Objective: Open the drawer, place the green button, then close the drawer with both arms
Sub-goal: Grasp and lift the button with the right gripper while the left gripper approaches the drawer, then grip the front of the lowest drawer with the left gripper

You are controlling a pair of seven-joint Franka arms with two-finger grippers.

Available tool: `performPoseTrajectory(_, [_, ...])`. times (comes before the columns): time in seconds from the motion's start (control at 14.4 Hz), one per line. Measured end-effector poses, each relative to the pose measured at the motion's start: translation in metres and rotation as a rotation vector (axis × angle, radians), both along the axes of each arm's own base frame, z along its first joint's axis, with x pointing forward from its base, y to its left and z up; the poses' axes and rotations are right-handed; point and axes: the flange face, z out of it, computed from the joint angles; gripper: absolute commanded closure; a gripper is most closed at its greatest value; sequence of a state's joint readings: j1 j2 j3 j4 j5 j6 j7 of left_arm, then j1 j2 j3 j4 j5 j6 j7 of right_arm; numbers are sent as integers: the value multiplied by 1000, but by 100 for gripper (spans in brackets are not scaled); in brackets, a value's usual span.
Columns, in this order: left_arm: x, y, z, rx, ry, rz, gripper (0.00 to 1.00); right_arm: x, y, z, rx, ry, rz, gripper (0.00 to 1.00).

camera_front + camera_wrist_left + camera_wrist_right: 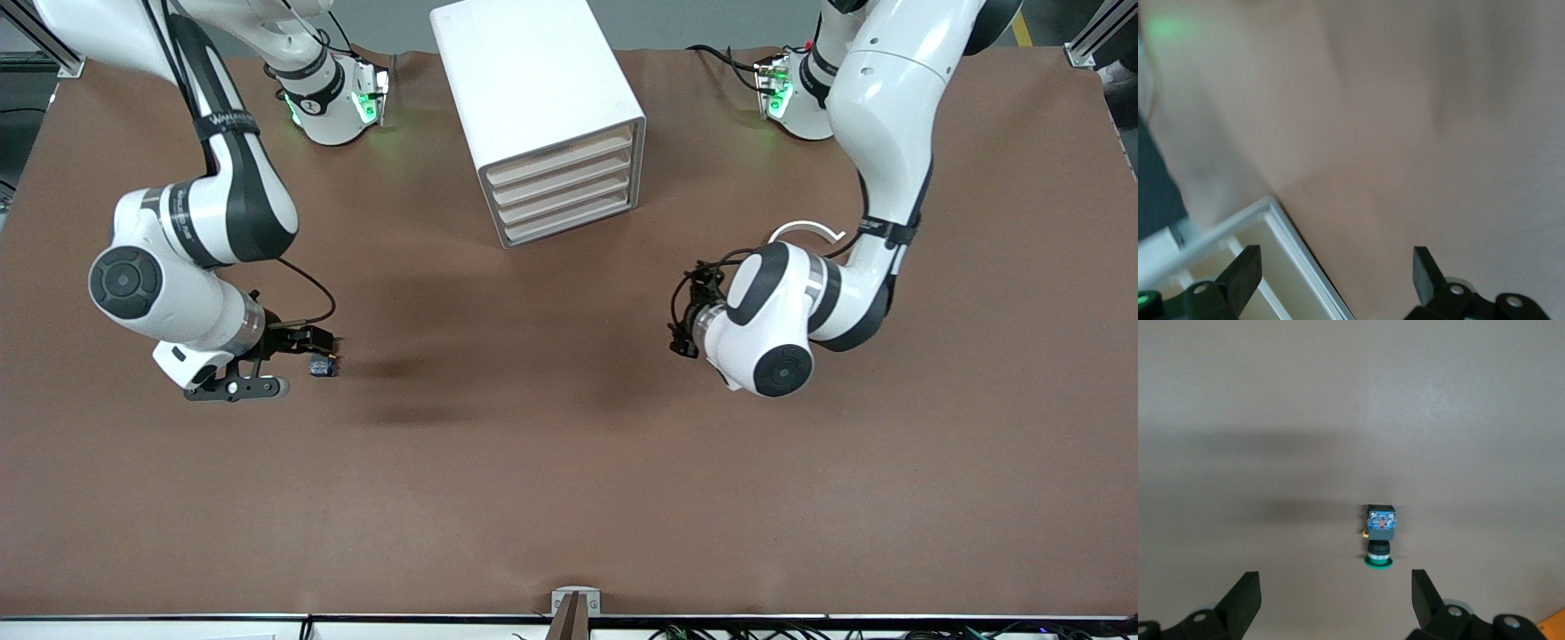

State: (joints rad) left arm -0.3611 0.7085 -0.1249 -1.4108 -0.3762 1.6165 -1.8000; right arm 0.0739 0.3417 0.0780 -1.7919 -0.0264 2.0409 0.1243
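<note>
The white cabinet (533, 98) stands near the arms' bases, with its four cream-fronted drawers (564, 191) all shut. The button (324, 365) lies on its side on the brown table, toward the right arm's end. In the right wrist view the button (1379, 541) shows its green cap, black middle and blue base. My right gripper (298, 364) is open and high over the button. My left gripper (692, 311) is open and empty over the table, beside the cabinet's corner (1281, 267).
The brown table (569, 498) also has a white curved piece on it, by my left arm. A small grey mount (575, 604) sits at its edge nearest the front camera. An orange corner (1555, 625) shows at the edge of the right wrist view.
</note>
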Motion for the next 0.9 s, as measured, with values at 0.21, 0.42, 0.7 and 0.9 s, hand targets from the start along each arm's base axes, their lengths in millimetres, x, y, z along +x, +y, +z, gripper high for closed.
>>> performPoseTrajectory(0.21, [-29, -44, -16, 64, 121, 130, 0, -1, -10, -29, 0, -54, -4, 0])
performPoseTrajectory(0.42, [-63, -88, -46, 103, 283, 247, 8, -16, -9, -79, 13, -101, 4, 0])
performPoseTrajectory(0.7, [-99, -116, -86, 155, 460, 289, 31, -25, -11, -124, 14, -72, 15, 0])
performPoseTrajectory(0.9, [-112, -120, -98, 151, 561, 287, 37, -23, -21, -137, 17, -74, 26, 0])
